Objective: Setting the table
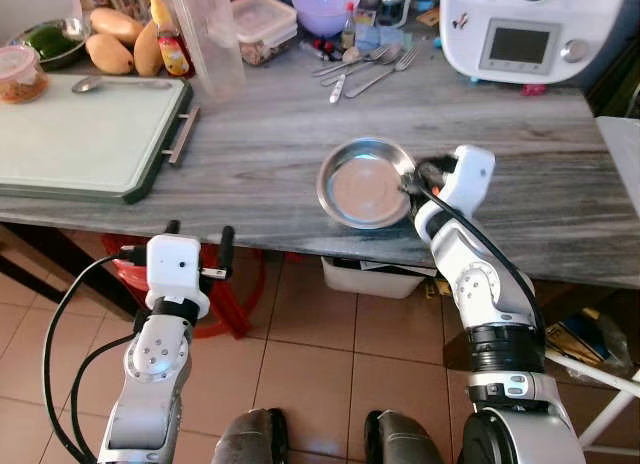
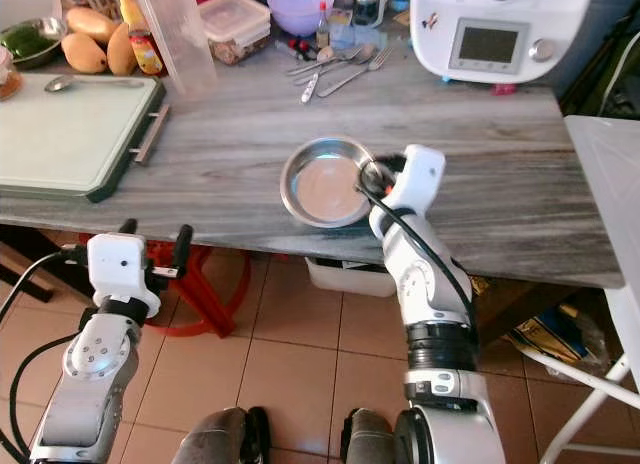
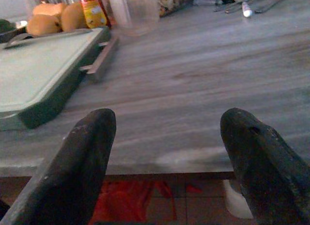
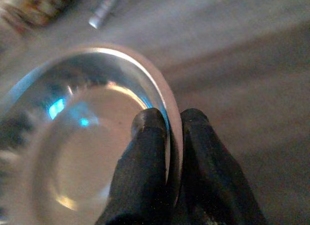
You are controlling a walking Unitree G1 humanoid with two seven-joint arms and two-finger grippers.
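Pinching the steel plate (image 1: 365, 183) by its rim at about three o'clock, the right gripper (image 1: 412, 183) holds something light, rigid and likely slippery on the worktop (image 1: 260, 134), while the left gripper (image 1: 198, 246) hangs open just in front of its edge.

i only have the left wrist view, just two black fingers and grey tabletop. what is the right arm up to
Observer: The right gripper is shut on the rim of a steel plate; one finger sits inside the rim, the other outside.
Operator: where is that plate on the table
Observer: Near the table's front edge, to the robot's right of your green cutting board.
Operator: any cutlery around
Observer: Yes, forks and spoons lie at the back of the table, beyond the plate, beside a white appliance.
Operator: and where's my left gripper
Observer: The left gripper is open, just in front of the table's front edge, holding nothing.
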